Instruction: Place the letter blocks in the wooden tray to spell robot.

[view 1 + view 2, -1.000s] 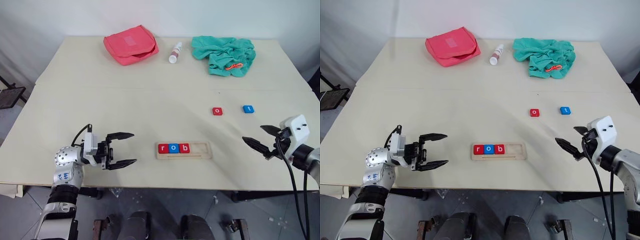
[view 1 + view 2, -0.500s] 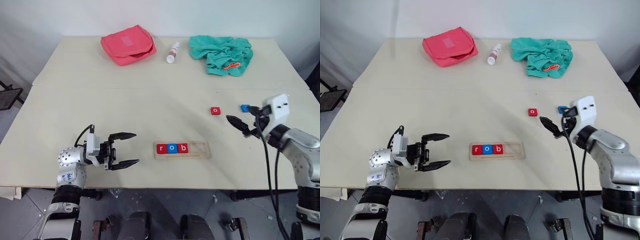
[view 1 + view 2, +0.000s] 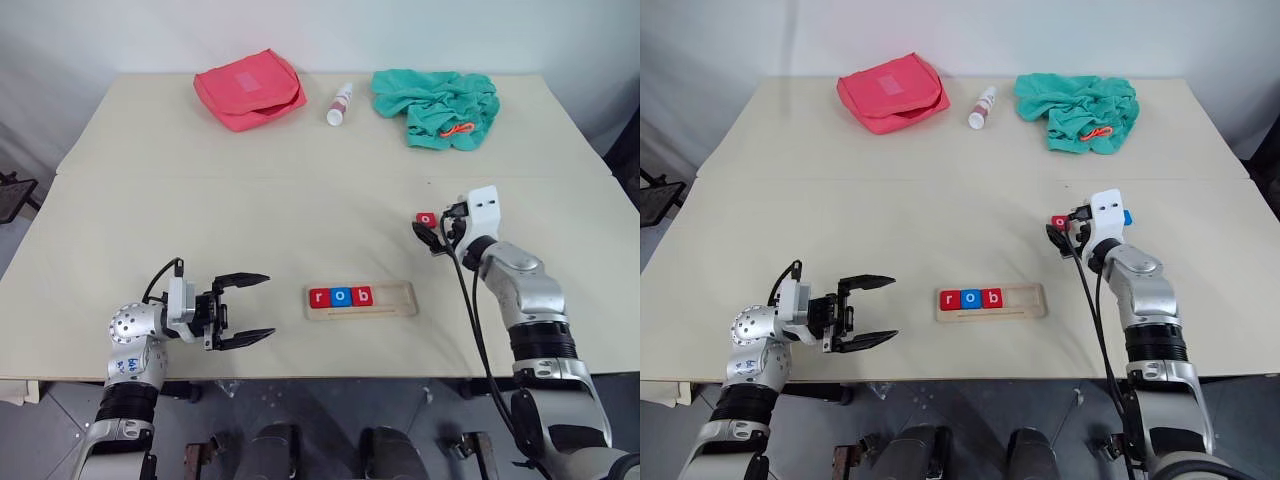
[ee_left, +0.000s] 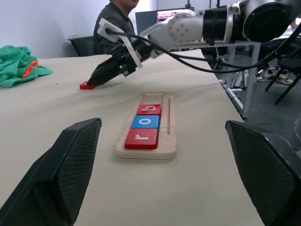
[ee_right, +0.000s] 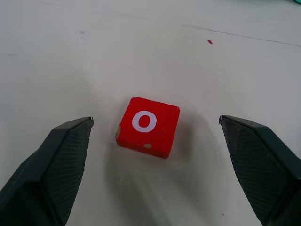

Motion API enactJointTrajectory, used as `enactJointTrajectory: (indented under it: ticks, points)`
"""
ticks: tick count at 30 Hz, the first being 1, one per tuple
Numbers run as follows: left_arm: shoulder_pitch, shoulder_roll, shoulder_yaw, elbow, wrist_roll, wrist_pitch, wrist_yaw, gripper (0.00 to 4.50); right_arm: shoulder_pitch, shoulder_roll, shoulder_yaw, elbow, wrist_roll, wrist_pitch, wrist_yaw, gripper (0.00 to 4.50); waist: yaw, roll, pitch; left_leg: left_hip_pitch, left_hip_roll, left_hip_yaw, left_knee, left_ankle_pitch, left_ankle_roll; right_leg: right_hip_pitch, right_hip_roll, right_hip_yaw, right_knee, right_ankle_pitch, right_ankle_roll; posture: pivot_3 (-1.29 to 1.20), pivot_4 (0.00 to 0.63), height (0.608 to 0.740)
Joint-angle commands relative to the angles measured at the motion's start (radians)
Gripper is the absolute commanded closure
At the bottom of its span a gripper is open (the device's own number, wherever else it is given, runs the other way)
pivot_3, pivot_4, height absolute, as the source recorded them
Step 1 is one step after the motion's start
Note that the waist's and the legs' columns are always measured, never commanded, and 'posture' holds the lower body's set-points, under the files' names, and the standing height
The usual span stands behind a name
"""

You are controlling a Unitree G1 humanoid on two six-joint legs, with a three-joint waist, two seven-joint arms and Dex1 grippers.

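The long pale wooden tray (image 3: 361, 299) lies on the cream surface (image 3: 250, 220) and already holds three flat square letter blocks side by side at its left end: a red r block (image 3: 319, 297), a blue o block (image 3: 341, 296) and a red b block (image 3: 363, 295). Two spaces at its right end are empty. The small red square o block (image 5: 148, 126) lies flat on the surface, well apart from the tray, just in front of the right gripper (image 5: 155, 141), whose black fingers (image 5: 51, 165) are spread wide on either side of it, not touching. A blue block (image 3: 1127, 217) peeks out behind that arm. The left gripper (image 3: 243, 310) hangs near the front edge with its fingers wide and empty. The red o block looks light, hard and smooth, so it could slip. I think it is best pinched on two opposite flat sides, low down, and squeezed gently.
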Motion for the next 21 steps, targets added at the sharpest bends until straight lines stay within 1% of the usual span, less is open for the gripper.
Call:
enactJointTrajectory:
  ticks: [1, 6, 9, 10, 16, 18, 21]
  points:
    - [0.017, 0.005, 0.01, -0.042, -0.01, 0.001, 0.013, 0.0, -0.044, 0.023, -0.004, 0.057, -0.014, -0.06, -0.015, 0.02, -0.003, 0.0, 0.0, 0.0, 0.0, 0.0, 0.0, 0.0, 0.0, 0.0, 0.0, 0.0, 0.0, 0.0, 0.0, 0.0, 0.15, 0.74]
    - [0.026, 0.003, 0.011, -0.055, -0.009, 0.002, 0.024, 0.0, -0.058, 0.049, 0.0, 0.09, -0.035, -0.072, -0.039, 0.02, -0.014, 0.0, 0.0, 0.0, 0.0, -0.001, 0.0, 0.0, 0.0, -0.001, 0.0, 0.0, 0.001, 0.0, 0.0, 0.0, 0.15, 0.74]
    - [0.03, 0.003, 0.011, -0.059, -0.009, 0.002, 0.03, 0.0, -0.049, 0.063, -0.003, 0.08, -0.035, -0.068, -0.05, 0.59, -0.016, 0.0, 0.0, 0.0, 0.0, -0.001, 0.0, 0.0, 0.0, -0.001, 0.0, 0.0, 0.002, 0.0, 0.0, 0.0, 0.15, 0.74]
    - [0.031, 0.002, 0.011, -0.06, -0.008, 0.002, 0.031, 0.0, -0.045, 0.068, -0.003, 0.075, -0.034, -0.066, -0.053, 0.88, -0.016, 0.0, 0.0, 0.0, 0.0, -0.001, 0.0, 0.0, 0.0, -0.001, 0.0, 0.0, 0.002, 0.0, 0.0, 0.0, 0.15, 0.74]
    - [0.036, 0.003, 0.011, -0.062, -0.01, 0.0, 0.035, 0.0, -0.009, 0.09, -0.002, 0.027, -0.042, -0.058, -0.086, 3.03, -0.015, 0.0, 0.0, 0.0, 0.0, -0.001, 0.0, 0.0, 0.0, -0.001, 0.0, 0.001, 0.002, 0.0, 0.0, 0.0, 0.15, 0.74]
    - [0.036, 0.004, 0.01, -0.061, -0.012, 0.003, 0.03, 0.0, 0.013, 0.097, -0.01, -0.043, -0.032, -0.033, -0.101, 3.04, -0.015, 0.0, 0.0, 0.0, 0.0, -0.001, 0.0, 0.0, 0.0, -0.001, 0.0, 0.001, 0.002, 0.0, 0.0, 0.0, 0.15, 0.74]
    - [0.034, 0.008, 0.008, -0.058, -0.018, 0.012, 0.013, 0.0, 0.06, 0.093, -0.022, -0.203, -0.014, 0.038, -0.117, 3.04, -0.014, 0.0, 0.0, 0.0, 0.0, -0.001, -0.001, 0.0, 0.0, -0.001, 0.0, 0.001, 0.002, 0.0, 0.0, 0.0, 0.15, 0.74]
